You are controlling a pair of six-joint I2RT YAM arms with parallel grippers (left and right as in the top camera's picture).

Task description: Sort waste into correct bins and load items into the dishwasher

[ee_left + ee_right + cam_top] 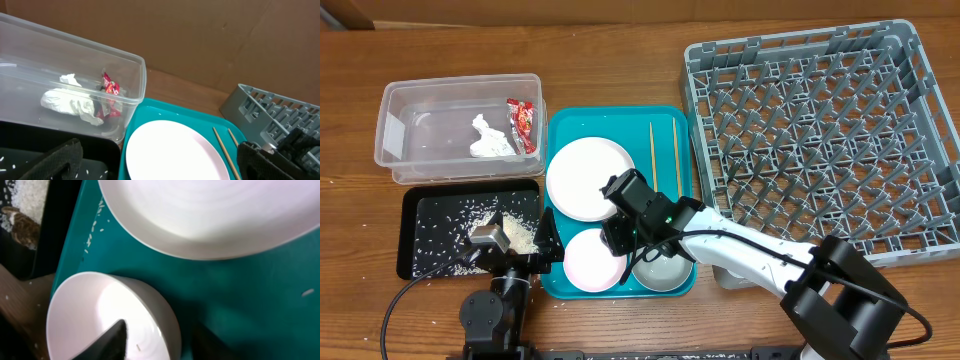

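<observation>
- Right wrist view: plate point(215, 215) runs off the top edge, white bowl point(90, 310) off the bottom.
- Overhead: right arm point(740, 248) covers part of the grey bowl point(658, 276).

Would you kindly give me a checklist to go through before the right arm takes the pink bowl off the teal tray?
1. Right gripper straddles the rim of the pink bowl, one finger inside, one outside: ok.
2. Fingers closed on the bowl wall: not ok, the outer finger looks apart from it.
3. Bowl free of waste: ok, only a small speck shows inside.
4. Dish rack has free slots: ok, nothing is seen in it.
5. Left gripper out of the lift path: cannot tell, it is open near the left edge of the teal tray.
</observation>
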